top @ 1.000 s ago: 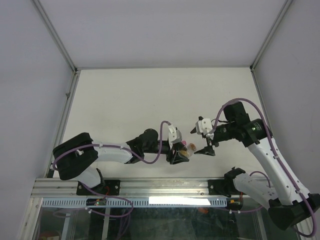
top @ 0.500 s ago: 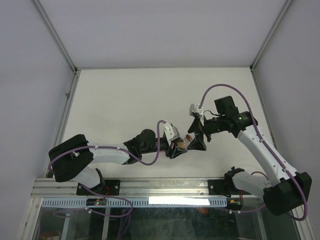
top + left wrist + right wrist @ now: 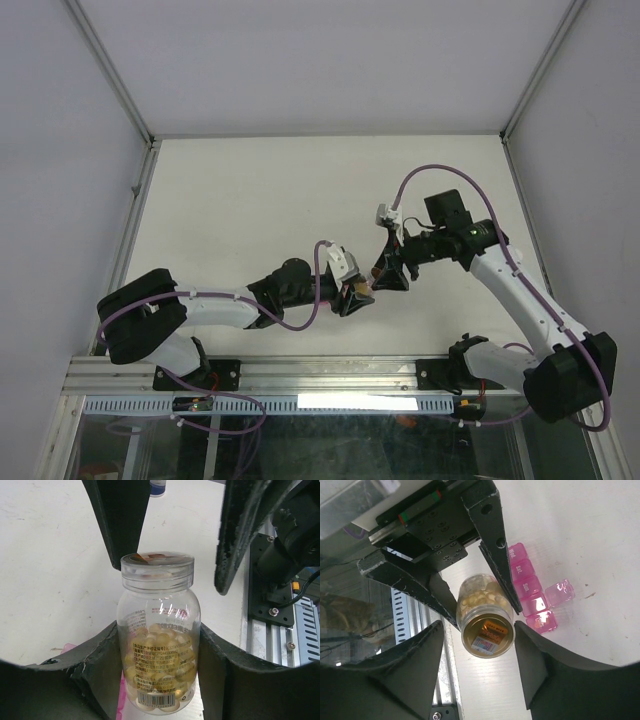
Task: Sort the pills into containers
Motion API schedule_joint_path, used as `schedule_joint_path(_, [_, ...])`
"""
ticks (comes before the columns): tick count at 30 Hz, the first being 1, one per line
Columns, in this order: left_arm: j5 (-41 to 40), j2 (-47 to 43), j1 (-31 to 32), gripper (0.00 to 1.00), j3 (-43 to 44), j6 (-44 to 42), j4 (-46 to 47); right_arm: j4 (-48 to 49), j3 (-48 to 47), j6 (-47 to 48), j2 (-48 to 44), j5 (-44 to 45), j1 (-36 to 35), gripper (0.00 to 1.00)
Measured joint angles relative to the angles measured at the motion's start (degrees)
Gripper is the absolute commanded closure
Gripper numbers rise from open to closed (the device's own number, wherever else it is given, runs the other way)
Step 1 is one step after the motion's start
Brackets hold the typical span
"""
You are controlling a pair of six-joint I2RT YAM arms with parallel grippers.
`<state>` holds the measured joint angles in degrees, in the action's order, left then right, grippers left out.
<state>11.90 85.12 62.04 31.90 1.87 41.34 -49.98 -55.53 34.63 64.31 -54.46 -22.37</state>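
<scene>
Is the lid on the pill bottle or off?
On. The clear lid sits tight on top of the bottle, and the yellow pills are all inside, below it.

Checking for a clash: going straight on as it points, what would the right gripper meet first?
Most likely the clear lid of the pill bottle that the left gripper holds; it sits centred between the open fingers of the right gripper.

Bottle (image 3: 159, 630) upright at frame centre between left gripper (image 3: 159, 647) fingers. Right gripper (image 3: 173, 575) fingers flank its cap, apart. In right wrist view, containers (image 3: 530, 597) on table (image 3: 580, 530), right of bottle.
</scene>
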Motion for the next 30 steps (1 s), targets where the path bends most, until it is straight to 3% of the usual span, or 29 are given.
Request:
schedule_joint_path(10, [0.07,0.0,0.0,1.0,-0.87,-0.02,-0.02,-0.17,-0.07,1.46,2.19,0.81,-0.98,0.87])
schedule_joint_path(16, [0.79,0.0,0.11,1.0,-1.57,-1.11,0.59,-6.6,-3.52,14.27,4.92,1.49,-3.06,0.96])
schedule_joint_path(22, [7.1,0.07,-1.46,1.0,-1.9,-0.87,2.34,-16.06,-6.12,41.66,5.44,-0.59,-4.22,0.96])
schedule_joint_path(25, [10.56,0.44,-2.78,1.0,-1.92,-0.22,3.65,-20.9,-7.93,55.84,6.62,-1.44,-4.66,0.91])
schedule_joint_path(27, [12.15,0.92,-3.3,1.0,-1.97,0.28,4.31,-21.86,-8.11,60.72,6.8,-1.75,-4.98,0.84])
schedule_joint_path(30, [13.33,1.11,-3.65,1.0,-2.21,0.72,4.92,-22.21,-8.11,64.48,6.8,-2.05,-5.46,0.57])
